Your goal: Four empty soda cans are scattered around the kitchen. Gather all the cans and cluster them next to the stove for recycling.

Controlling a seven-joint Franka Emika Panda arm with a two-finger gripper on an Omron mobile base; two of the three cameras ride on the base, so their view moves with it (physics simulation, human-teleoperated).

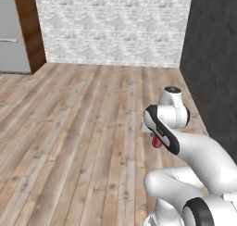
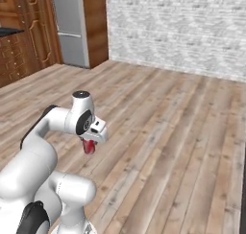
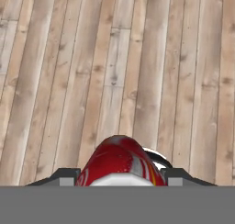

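Soda can (image 3: 120, 161), red, sits clamped in the end effector (image 3: 120, 182) at six o'clock of the hand view, over plank floor (image 1: 69, 141). Probably mid-carry; next, the base must reach the stove, unseen here.

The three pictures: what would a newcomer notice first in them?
First, the red can gripped in the gripper, hanging under the folded white arm above the plank floor. Next, the white brick wall at the far end of the room. A grey appliance framed in brown wood stands at that wall's left end.
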